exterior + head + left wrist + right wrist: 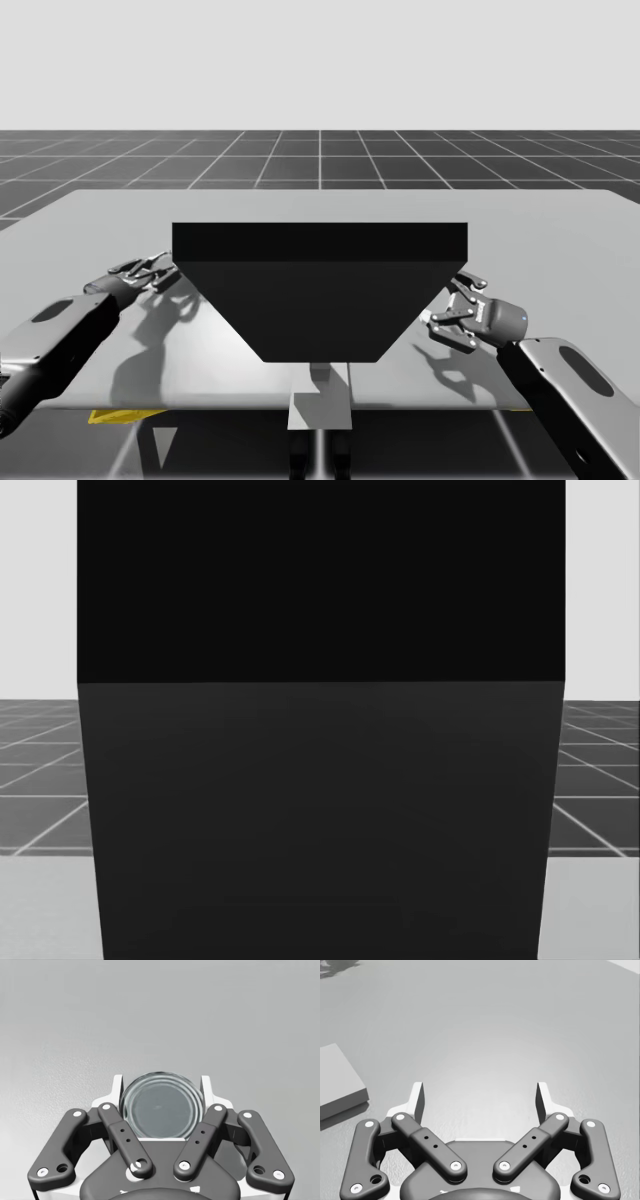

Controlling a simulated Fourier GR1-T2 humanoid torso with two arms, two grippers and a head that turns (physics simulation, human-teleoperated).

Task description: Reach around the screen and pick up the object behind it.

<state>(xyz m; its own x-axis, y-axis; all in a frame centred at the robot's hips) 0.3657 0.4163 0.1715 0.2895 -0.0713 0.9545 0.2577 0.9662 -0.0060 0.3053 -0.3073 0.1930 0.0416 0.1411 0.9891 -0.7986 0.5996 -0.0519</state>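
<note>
Between the fingers [118,1089] of my left gripper [161,1091] a silver round can [161,1107] is sitting, its flat circular end facing back toward the wrist. One white fingertip is pressing against each side of its rim, so that hand is clamped on the can from two sides. Ahead of the can and the fingers, bare grey table [560,230] is stretching away. From the high view, my left arm is coming in at the left, and its gripper is hanging just beside the left end of the dark screen [320,290], close above the table and casting a shadow on it. The screen is standing across the middle of the table as a wide black panel, broad at its top edge and narrowing toward me, and it is blocking the straight line from my head: in the head view it is covering the centre, with only strips of table and dark gridded floor [320,160] showing at either side. My right gripper [480,1097] is hovering near the screen's right end, with its fingers spread wide apart and nothing between them. Beside that gripper, on the table, a low flat grey block [337,1085] is lying, apart from the fingers.
</note>
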